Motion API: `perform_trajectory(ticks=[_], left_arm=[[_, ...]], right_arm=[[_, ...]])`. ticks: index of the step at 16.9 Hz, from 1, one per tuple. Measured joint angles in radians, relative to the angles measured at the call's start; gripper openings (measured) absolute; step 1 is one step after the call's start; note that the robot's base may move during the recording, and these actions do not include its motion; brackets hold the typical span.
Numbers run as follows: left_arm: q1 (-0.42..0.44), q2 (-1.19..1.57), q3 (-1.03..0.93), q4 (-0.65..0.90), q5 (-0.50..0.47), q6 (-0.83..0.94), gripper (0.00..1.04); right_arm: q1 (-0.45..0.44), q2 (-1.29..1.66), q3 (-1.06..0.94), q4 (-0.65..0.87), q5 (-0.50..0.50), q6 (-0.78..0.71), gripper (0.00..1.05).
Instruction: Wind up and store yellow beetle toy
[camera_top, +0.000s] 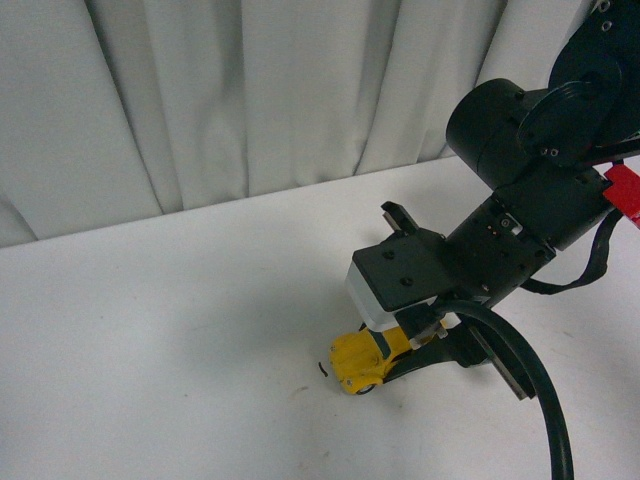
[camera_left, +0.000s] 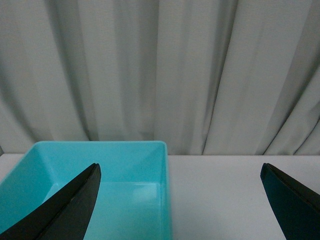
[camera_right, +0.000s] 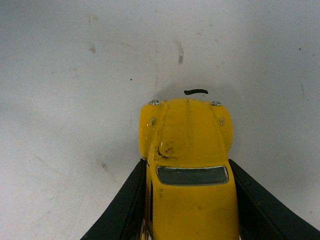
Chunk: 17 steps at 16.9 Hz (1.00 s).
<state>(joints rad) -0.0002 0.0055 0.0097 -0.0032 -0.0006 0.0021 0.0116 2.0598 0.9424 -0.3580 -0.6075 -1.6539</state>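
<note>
The yellow beetle toy (camera_top: 362, 360) is on the white table out on its open middle, held from behind by my right gripper (camera_top: 405, 350). In the right wrist view the yellow beetle toy (camera_right: 187, 165) fills the space between the two black fingers (camera_right: 125, 205), which press on its sides; its rounded hood points away from the wrist and its dark window shows. The right gripper (camera_right: 190, 200) is shut on it. My left gripper (camera_left: 180, 200) is open, its dark fingertips (camera_left: 75, 200) far apart with nothing between them, hovering over the edge of a turquoise box (camera_left: 164, 200).
The turquoise box is open-topped and looks empty, with white table (camera_left: 225, 200) beside it. A small dark mark (camera_top: 320, 368) lies on the table just ahead of the toy. A grey-white curtain (camera_top: 250, 90) hangs behind the table. The right arm's black cable (camera_top: 540, 390) loops near the table.
</note>
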Motion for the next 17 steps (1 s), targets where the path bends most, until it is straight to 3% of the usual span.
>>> perform_trajectory(ticks=[8, 13, 17], left_arm=[[0.0, 0.0, 0.0, 0.0, 0.0, 0.0, 0.98], [0.0, 0.0, 0.0, 0.0, 0.0, 0.0, 0.98], [0.0, 0.0, 0.0, 0.0, 0.0, 0.0, 0.98]], right_arm=[[-0.042, -0.002, -0.027, 0.021, -0.018, -0.028, 0.42], [-0.128, -0.021, -0.076, 0.035, -0.035, -0.066, 0.42], [-0.245, -0.031, -0.113, 0.004, -0.052, -0.076, 0.42]])
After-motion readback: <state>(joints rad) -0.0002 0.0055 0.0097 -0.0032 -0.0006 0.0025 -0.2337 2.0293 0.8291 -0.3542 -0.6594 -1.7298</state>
